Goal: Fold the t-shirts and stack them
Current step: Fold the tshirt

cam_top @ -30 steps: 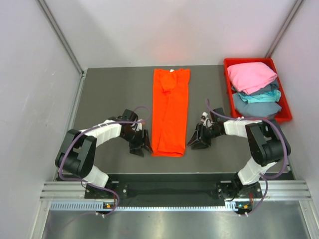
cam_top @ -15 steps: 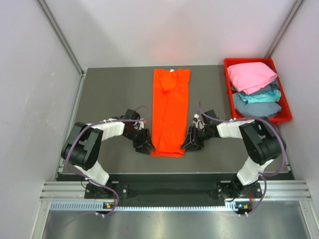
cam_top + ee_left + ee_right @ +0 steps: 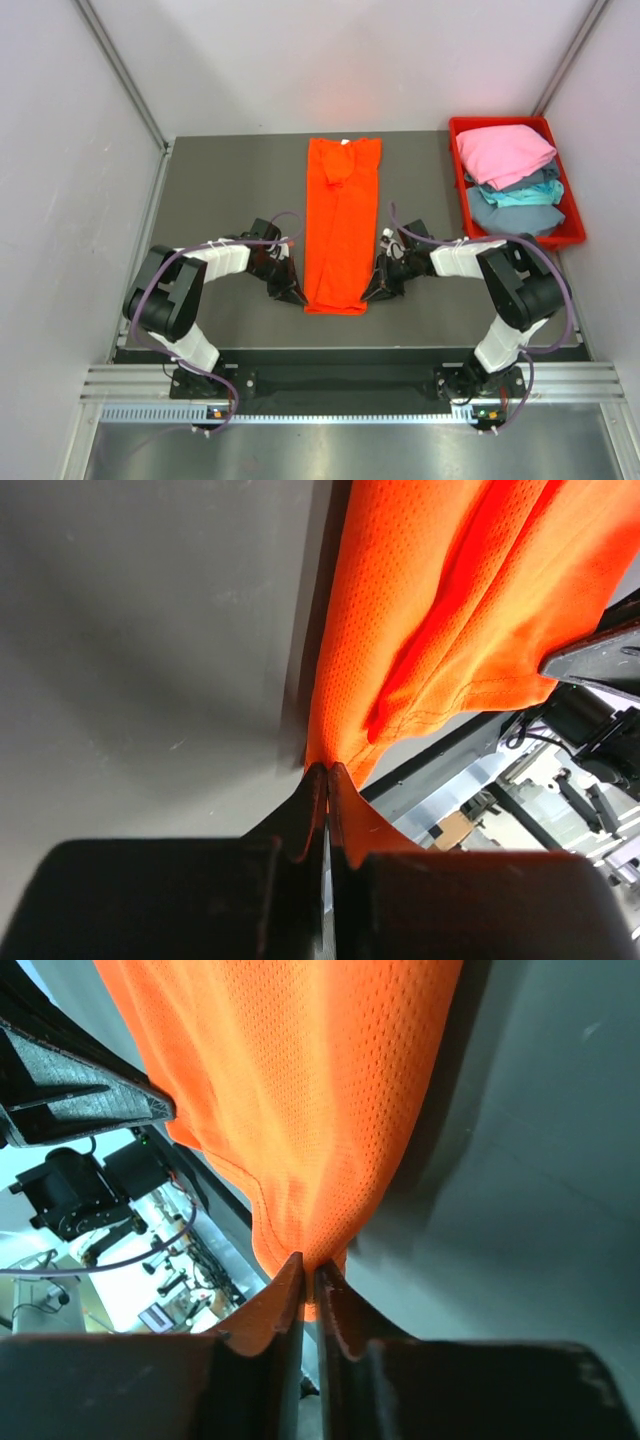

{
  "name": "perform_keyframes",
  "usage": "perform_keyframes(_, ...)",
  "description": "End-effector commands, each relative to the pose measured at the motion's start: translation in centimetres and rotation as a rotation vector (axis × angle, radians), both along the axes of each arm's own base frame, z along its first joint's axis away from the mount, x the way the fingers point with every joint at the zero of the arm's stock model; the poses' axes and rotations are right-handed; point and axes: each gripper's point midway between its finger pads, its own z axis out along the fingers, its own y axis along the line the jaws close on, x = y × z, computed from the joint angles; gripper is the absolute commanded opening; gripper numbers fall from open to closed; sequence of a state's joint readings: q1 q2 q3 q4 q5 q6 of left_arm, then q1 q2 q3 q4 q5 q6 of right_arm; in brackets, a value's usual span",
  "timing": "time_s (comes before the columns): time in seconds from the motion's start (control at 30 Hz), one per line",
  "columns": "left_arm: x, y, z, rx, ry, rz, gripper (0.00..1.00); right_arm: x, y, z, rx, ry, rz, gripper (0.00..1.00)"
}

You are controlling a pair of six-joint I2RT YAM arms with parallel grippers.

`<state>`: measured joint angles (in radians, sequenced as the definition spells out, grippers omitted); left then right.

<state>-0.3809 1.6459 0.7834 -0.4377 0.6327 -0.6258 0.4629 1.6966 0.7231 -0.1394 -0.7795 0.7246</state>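
The bright orange t-shirt (image 3: 341, 222) lies folded into a long narrow strip down the middle of the grey table, its small white neck tag at the far end. My left gripper (image 3: 297, 293) is shut on the strip's near left corner; the left wrist view shows orange cloth (image 3: 430, 630) pinched between the closed fingers (image 3: 312, 800). On the near right corner my right gripper (image 3: 370, 291) is shut as well, with orange mesh (image 3: 300, 1110) caught between its fingertips (image 3: 335, 1295). Pink (image 3: 503, 152), teal (image 3: 520, 195) and grey-blue (image 3: 515, 215) t-shirts are piled at the back right.
A red plastic bin (image 3: 456, 130) at the table's back right corner holds the pile of shirts. Grey walls close in the table on the left, right and back. The table's near edge (image 3: 340, 350) runs just on the near side of both grippers.
Both grippers moved inward to the orange shirt's near corners and shut on the cloth. They stood open beside the strip a second ago.
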Motion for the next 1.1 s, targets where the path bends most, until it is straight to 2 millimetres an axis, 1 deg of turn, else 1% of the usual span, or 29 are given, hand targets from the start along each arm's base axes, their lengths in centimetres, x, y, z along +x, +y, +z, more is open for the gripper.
perform_keyframes(0.0,0.2,-0.3,0.7,-0.035,-0.037,-0.019,0.00,0.8,0.9,1.3,0.030,-0.072,0.026,0.06)
perform_keyframes(0.03,0.3,-0.3,1.0,-0.040,-0.047,-0.020,0.00,0.7,0.8,1.2,0.023,-0.073,0.024,0.01)
perform_keyframes(0.07,0.2,-0.3,1.1,-0.042,-0.052,-0.027,0.00,0.6,0.7,1.5,0.024,-0.086,0.025,0.00)
perform_keyframes(0.17,0.2,-0.3,1.9,-0.053,-0.083,-0.042,0.00,0.4,0.4,1.9,0.019,-0.109,0.040,0.00)
perform_keyframes(0.2,0.3,-0.3,2.3,-0.059,-0.094,-0.049,0.00,0.4,0.2,2.5,0.016,-0.137,0.048,0.00)
perform_keyframes(0.23,0.4,-0.4,2.9,-0.066,-0.116,-0.052,0.00,0.4,0.0,2.7,0.011,-0.155,0.054,0.00)
perform_keyframes(0.3,0.7,-0.4,3.9,-0.070,-0.150,-0.064,0.00,0.5,-0.3,4.0,0.015,-0.203,0.061,0.00)
perform_keyframes(0.37,1.1,-0.6,5.4,-0.089,-0.201,-0.083,0.00,0.8,-0.7,4.8,0.015,-0.235,0.051,0.00)
perform_keyframes(0.43,1.8,-0.8,7.2,-0.103,-0.253,-0.098,0.00,0.8,-1.1,5.9,0.009,-0.282,0.059,0.00)
perform_keyframes(0.47,2.1,-0.9,7.7,-0.110,-0.276,-0.115,0.00,1.1,-1.3,6.4,0.010,-0.304,0.061,0.00)
perform_keyframes(0.5,2.8,-1.1,8.8,-0.121,-0.314,-0.122,0.00,1.1,-1.6,6.8,0.003,-0.322,0.065,0.00)
perform_keyframes(0.53,3.0,-1.2,9.1,-0.122,-0.319,-0.128,0.00,1.4,-1.8,7.1,0.002,-0.336,0.060,0.00)
perform_keyframes(0.57,3.9,-1.3,10.1,-0.130,-0.353,-0.128,0.00,1.9,-1.9,7.7,0.004,-0.355,0.053,0.00)
perform_keyframes(0.63,4.7,-1.5,10.6,-0.130,-0.369,-0.131,0.00,2.5,-2.2,8.2,-0.002,-0.376,0.046,0.00)
perform_keyframes(0.67,5.8,-1.6,11.7,-0.134,-0.406,-0.133,0.00,3.5,-2.4,8.9,0.001,-0.400,0.028,0.00)
perform_keyframes(0.7,6.4,-1.7,11.6,-0.128,-0.407,-0.137,0.00,4.1,-2.5,9.2,-0.002,-0.412,0.024,0.00)
perform_keyframes(0.73,7.1,-1.7,12.0,-0.126,-0.420,-0.136,0.00,4.7,-2.6,9.6,-0.001,-0.425,0.011,0.00)
perform_keyframes(0.77,8.0,-2.0,13.0,-0.129,-0.446,-0.144,0.00,6.2,-2.9,10.4,0.000,-0.448,-0.013,0.00)
perform_keyframes(0.8,8.6,-2.1,12.7,-0.124,-0.436,-0.146,0.00,7.0,-3.0,10.8,0.000,-0.468,-0.025,0.00)
perform_keyframes(0.83,9.1,-2.3,12.9,-0.128,-0.443,-0.150,0.00,7.9,-3.2,11.2,0.000,-0.482,-0.041,0.00)
perform_keyframes(0.87,10.1,-2.6,13.8,-0.131,-0.470,-0.150,0.00,9.5,-3.5,11.9,0.000,-0.504,-0.063,0.00)
perform_keyframes(0.9,10.8,-2.7,13.4,-0.121,-0.463,-0.149,0.00,10.4,-3.6,12.4,0.003,-0.524,-0.076,0.00)
perform_keyframes(0.93,11.4,-2.8,13.4,-0.119,-0.469,-0.146,0.00,11.2,-3.6,12.6,0.006,-0.534,-0.084,0.00)
perform_keyframes(0.97,12.4,-3.1,14.1,-0.122,-0.490,-0.143,0.00,12.7,-3.8,12.9,0.005,-0.550,-0.098,0.00)
perform_keyframes(1.0,13.1,-3.2,13.5,-0.119,-0.480,-0.140,0.00,13.6,-3.8,13.1,0.004,-0.568,-0.100,0.00)
perform_keyframes(1.03,13.9,-3.2,13.4,-0.112,-0.487,-0.132,0.00,14.5,-3.8,13.1,0.001,-0.580,-0.105,0.00)
perform_keyframes(1.07,15.1,-3.4,14.0,-0.115,-0.513,-0.125,0.00,16.1,-3.7,13.3,0.000,-0.596,-0.109,0.00)
